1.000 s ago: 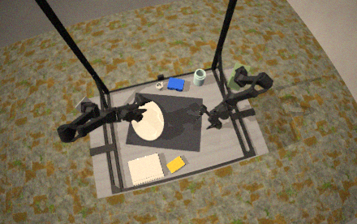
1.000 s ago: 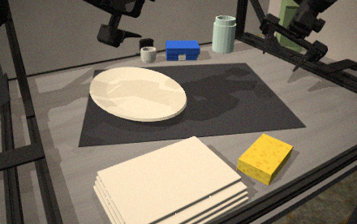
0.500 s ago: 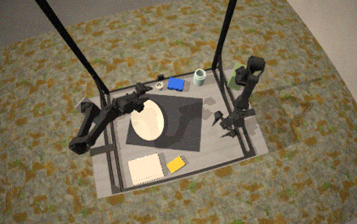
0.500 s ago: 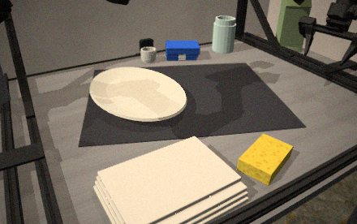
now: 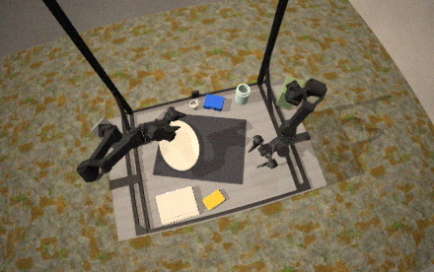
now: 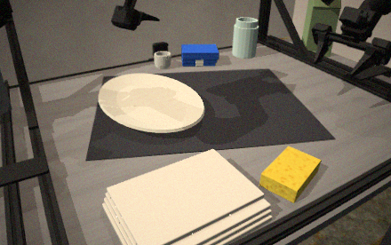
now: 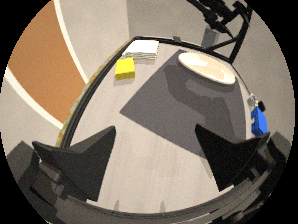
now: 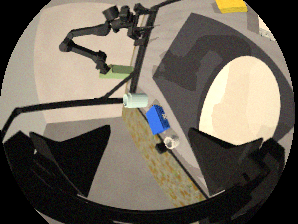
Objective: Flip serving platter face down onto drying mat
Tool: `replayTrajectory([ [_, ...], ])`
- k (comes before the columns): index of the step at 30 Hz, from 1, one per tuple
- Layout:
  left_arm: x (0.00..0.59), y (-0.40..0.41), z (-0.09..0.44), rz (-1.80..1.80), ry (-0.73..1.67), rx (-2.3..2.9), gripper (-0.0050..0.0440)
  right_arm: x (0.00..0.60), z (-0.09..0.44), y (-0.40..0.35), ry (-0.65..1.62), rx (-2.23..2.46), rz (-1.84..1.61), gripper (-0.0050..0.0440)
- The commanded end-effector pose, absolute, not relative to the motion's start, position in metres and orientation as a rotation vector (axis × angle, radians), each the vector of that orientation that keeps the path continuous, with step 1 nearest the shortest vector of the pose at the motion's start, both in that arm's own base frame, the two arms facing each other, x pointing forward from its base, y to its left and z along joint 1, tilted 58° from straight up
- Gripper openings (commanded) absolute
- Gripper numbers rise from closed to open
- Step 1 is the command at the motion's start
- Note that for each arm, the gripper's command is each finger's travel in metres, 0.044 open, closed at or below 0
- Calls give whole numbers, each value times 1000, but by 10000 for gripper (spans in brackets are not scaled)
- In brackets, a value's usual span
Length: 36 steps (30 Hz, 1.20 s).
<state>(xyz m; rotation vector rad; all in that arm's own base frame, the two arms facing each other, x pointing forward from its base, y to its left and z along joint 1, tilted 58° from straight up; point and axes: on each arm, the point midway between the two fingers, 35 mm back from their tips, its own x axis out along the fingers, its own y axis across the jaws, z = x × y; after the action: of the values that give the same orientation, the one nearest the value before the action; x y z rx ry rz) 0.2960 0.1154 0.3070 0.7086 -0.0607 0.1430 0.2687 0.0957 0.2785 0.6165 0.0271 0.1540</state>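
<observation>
The cream oval serving platter (image 5: 180, 145) (image 6: 151, 107) lies flat on the left part of the dark drying mat (image 5: 212, 148) (image 6: 253, 106). My right gripper (image 5: 173, 125) (image 6: 133, 19) is open and empty. It hangs in the air above the platter's far edge without touching it. In the right wrist view the platter (image 8: 242, 106) shows beyond the open fingers. My left gripper (image 5: 261, 153) (image 6: 351, 49) is open and empty, raised beside the mat's other side, away from the platter. The left wrist view shows the platter (image 7: 206, 68) far off past the open fingers.
A blue box (image 5: 214, 102) (image 6: 200, 54), a pale green jar (image 5: 242, 94) (image 6: 245, 37) and a small cup (image 5: 193, 103) (image 6: 162, 59) stand behind the mat. A stack of cream boards (image 5: 177, 204) (image 6: 187, 204) and a yellow sponge (image 5: 213, 199) (image 6: 290, 173) lie in front. Black rails and posts frame the table.
</observation>
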Motion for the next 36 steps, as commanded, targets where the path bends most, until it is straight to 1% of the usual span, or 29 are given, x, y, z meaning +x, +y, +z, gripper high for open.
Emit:
replayTrajectory([
  [1,326,103,309,125,-112,744,440,278,266,73,26,623,142,440],
  [6,363,64,300,62,-180,780,440,284,244,34,33,634,81,440],
  [14,400,-8,285,-13,-292,809,440,277,213,-19,40,667,-1,440],
  [16,400,-8,285,-13,-292,809,440,277,213,-19,40,667,-1,440],
  [22,412,-81,267,-67,-388,805,440,259,188,-60,32,714,-67,440],
  [29,403,-153,246,-111,-481,776,440,234,166,-91,13,767,-126,440],
  [36,400,-162,243,-117,-491,770,440,230,163,-95,10,775,-134,440],
])
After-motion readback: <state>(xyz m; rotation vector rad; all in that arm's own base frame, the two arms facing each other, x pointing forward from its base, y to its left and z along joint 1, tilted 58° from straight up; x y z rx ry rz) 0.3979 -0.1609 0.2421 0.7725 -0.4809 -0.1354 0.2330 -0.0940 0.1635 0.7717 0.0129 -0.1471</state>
